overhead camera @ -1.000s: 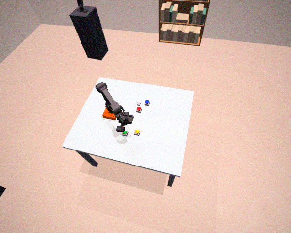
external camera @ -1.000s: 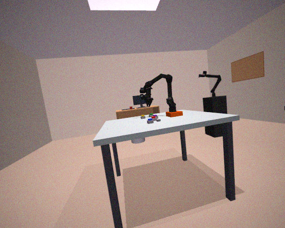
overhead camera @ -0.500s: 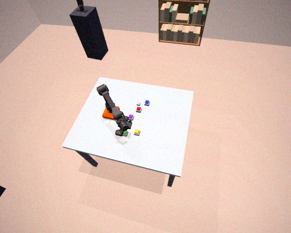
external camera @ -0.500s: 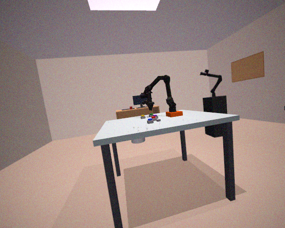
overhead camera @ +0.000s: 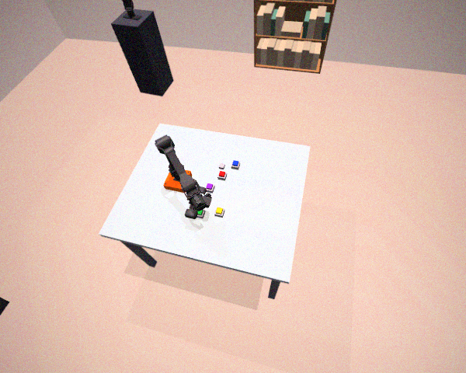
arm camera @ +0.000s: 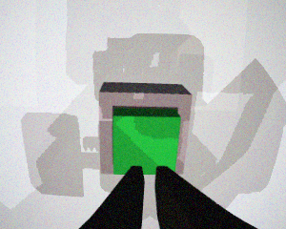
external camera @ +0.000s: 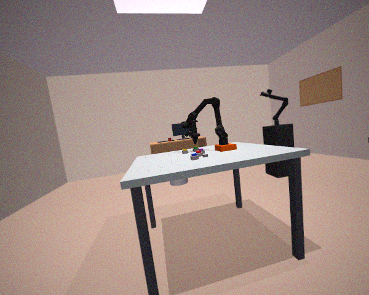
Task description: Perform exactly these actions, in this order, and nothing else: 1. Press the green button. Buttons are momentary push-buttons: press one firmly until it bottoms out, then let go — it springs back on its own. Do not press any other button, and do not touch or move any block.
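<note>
Orange arm base (overhead camera: 176, 181) sits up-left of the claw (overhead camera: 193, 211) on the white table (overhead camera: 257, 224). Claw is closed w/ nothing in it, fingers nearly together, tips pointing down at the green button (arm camera: 147, 141). In wrist view the tips overlap the near edge of the green cap; can't tell if they touch it. From the side the claw (external camera: 195, 138) hangs just above the button cluster, green button (external camera: 195, 147) right under it. Purple button (overhead camera: 210, 186) is just up-right of the claw. Yellow button (overhead camera: 219, 210) is just to its right, near the green one. Red button (overhead camera: 221, 174), a small pale block (overhead camera: 221, 165) & blue button (overhead camera: 235, 163) lie further up-right, well apart from the claw
</note>
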Controlling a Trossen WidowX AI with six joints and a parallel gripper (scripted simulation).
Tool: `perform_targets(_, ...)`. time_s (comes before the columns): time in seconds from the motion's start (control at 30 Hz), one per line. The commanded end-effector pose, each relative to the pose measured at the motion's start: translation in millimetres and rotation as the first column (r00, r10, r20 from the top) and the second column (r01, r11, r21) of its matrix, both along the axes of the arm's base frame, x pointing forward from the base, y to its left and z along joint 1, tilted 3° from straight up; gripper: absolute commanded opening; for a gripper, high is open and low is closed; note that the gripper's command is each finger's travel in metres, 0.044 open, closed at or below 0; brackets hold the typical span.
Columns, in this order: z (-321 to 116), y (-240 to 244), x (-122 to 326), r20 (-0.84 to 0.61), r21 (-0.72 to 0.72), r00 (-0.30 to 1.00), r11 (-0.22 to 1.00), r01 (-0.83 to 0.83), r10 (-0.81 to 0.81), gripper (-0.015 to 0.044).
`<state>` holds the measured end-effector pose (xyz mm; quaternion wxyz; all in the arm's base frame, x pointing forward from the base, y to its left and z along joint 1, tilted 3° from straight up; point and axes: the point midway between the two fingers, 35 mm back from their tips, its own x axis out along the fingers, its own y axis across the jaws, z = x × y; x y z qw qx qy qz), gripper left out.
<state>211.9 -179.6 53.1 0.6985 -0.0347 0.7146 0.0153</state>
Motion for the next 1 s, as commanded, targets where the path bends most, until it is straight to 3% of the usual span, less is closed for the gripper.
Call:
perform_targets(0.0, -0.5, -0.7, -0.3, -0.001, -0.004, 1.0, 1.0, -0.006, 0.006, 0.002)
perform_targets(0.97, -33.6, -1.7, -1.2, -0.001, -0.004, 1.0, 1.0, -0.006, 0.006, 0.002)
